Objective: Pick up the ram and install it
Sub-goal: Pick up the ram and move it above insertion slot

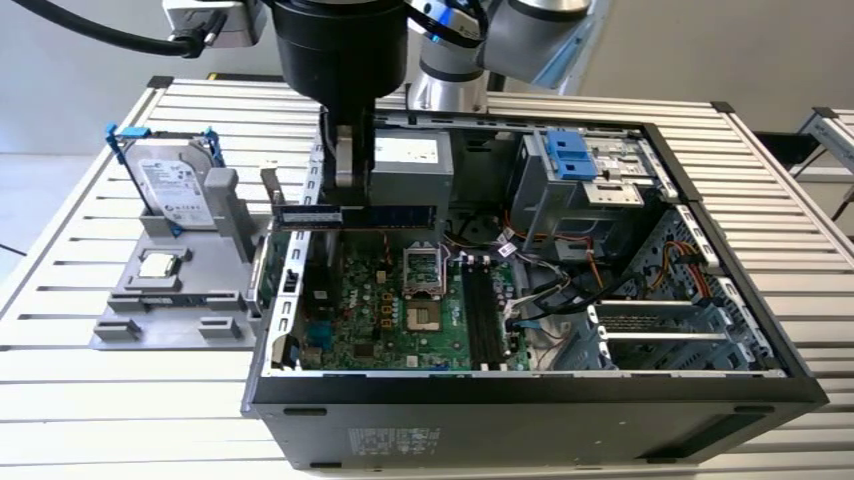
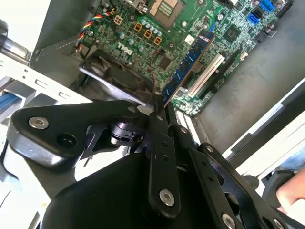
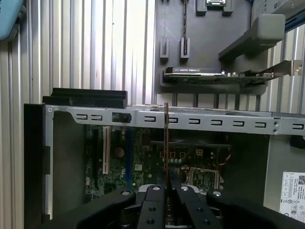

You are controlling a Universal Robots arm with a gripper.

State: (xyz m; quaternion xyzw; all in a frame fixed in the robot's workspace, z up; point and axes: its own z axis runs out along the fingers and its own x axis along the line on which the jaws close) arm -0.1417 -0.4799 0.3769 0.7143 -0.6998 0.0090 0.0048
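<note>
The ram point(image 1: 358, 215) is a long, thin dark blue stick that hangs level over the back left part of the open computer case point(image 1: 534, 392), above the green motherboard point(image 1: 387, 310). My gripper point(image 1: 350, 200) comes down from above and is shut on the stick near its middle. In the second wrist view the ram point(image 2: 187, 64) juts out from the gripper point(image 2: 159, 109) over the board. The first wrist view has the ram point(image 3: 166, 143) edge-on, rising from the gripper point(image 3: 166, 189) across the case's metal rim. The black memory slots point(image 1: 481, 312) lie lower, to the exterior view's right of the processor socket.
A grey fixture point(image 1: 174, 305) at the exterior view's left holds a silver hard drive in a blue bracket point(image 1: 174, 185) and a small square processor chip point(image 1: 160, 265). A graphics card point(image 3: 214, 76) rests on the fixture. Cables and drive bays fill the case's right side. A hand point(image 2: 291, 196) shows beyond the case.
</note>
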